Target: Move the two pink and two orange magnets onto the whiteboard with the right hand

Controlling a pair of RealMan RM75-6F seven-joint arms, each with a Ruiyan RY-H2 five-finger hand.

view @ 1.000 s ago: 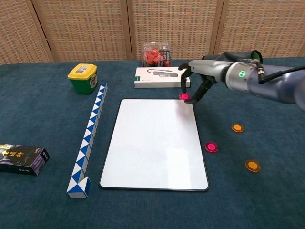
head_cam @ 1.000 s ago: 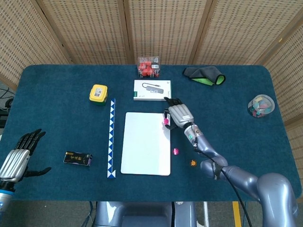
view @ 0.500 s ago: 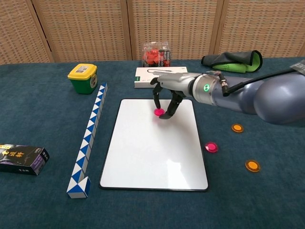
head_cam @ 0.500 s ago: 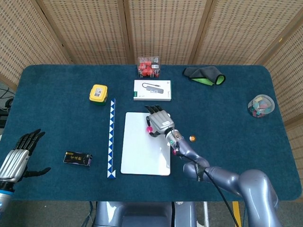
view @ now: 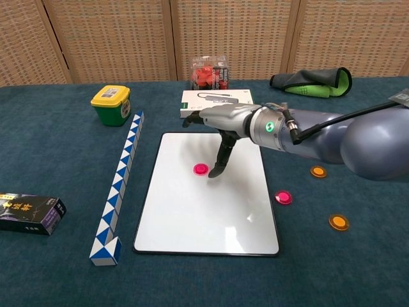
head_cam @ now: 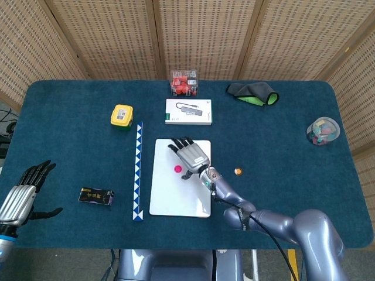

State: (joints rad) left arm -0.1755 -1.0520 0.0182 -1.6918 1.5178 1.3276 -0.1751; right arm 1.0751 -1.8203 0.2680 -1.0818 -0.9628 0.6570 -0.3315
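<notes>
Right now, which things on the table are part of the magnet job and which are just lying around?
Job: whiteboard, pink magnet on it, second pink magnet, two orange magnets, right hand.

Lying about: snake puzzle, yellow tub, black box, white box, cloth.

- Head view: high, looking steeply down; whole table (head_cam: 70, 105) in frame.
- Chest view: low, nearer, facing forward across the tabletop.
- Shared: whiteboard (head_cam: 170, 199) (view: 192, 217) at centre of both.
</notes>
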